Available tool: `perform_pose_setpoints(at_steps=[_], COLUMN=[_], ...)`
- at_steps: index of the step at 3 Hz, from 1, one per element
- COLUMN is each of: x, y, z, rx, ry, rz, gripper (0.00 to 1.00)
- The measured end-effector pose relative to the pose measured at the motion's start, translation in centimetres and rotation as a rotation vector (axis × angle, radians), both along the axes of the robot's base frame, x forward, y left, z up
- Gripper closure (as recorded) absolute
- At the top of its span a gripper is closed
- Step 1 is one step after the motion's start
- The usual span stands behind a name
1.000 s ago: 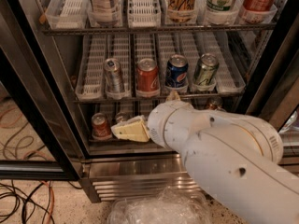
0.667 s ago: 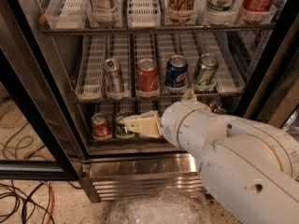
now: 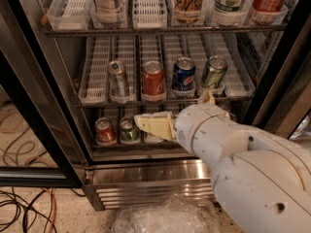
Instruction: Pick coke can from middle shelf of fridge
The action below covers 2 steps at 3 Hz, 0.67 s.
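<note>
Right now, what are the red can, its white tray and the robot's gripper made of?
The coke can looks like thin metal: glossy red paint, shiny silver lid. The middle shelf is lined with what looks like matte white slotted plastic. The gripper, below the can by the lower shelf, is dull cream, maybe plastic or rubber.

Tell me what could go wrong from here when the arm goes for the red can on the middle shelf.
The gripper sits at the lower shelf, near a second red can; it might take that one. Moving up, it could strike the front wire of the middle shelf. The coke can stands between a silver can and a blue can, easily knocked.
</note>
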State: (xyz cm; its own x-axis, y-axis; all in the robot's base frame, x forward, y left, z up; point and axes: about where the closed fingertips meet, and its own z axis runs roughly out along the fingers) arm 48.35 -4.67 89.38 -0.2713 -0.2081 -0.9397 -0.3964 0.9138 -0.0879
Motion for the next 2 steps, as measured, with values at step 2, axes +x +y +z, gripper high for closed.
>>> perform_pose_setpoints(at_steps=[2], x=[-1.0], y=[2.5], z=[-1.3], rx=[-0.012], ry=[-0.058], rz=[-0.038], gripper=[0.0])
